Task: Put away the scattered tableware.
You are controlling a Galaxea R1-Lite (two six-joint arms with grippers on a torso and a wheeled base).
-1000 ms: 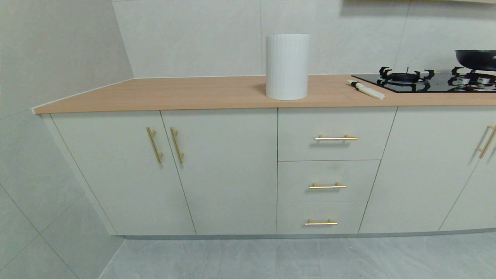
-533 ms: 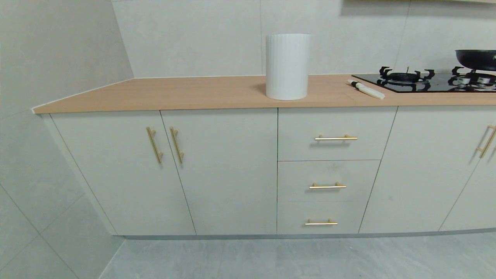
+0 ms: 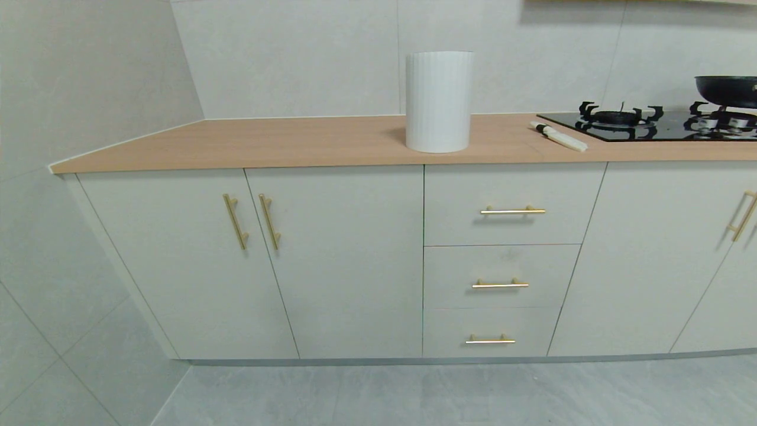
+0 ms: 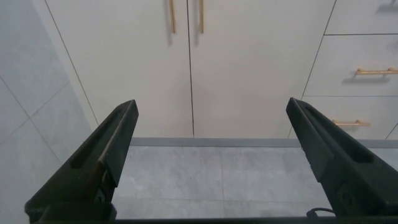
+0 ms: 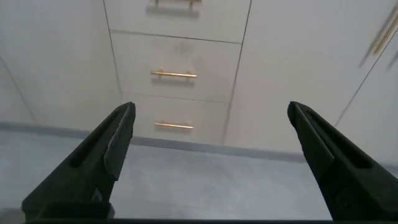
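Your left gripper (image 4: 211,107): fingers spread wide, nothing held, cabinet doors (image 4: 186,62) ahead. Right gripper (image 5: 211,109): same, wide and holding nothing, drawers (image 5: 174,62) ahead. In the head view, upper right, a pale utensil (image 3: 558,136) lies flat on the counter (image 3: 284,142), between the white ribbed holder (image 3: 438,102) and the stove (image 3: 650,125).

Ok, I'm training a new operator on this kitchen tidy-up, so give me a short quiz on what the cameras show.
1. True or false: the white canister stands on the stove.
2. The pale utensil lies: A in the canister, B on the counter beside the stove, C in a drawer.
3. Fill in: the left gripper and the right gripper are both ____.
Key: 1 false, it stands on the counter; 2 B; 3 open.
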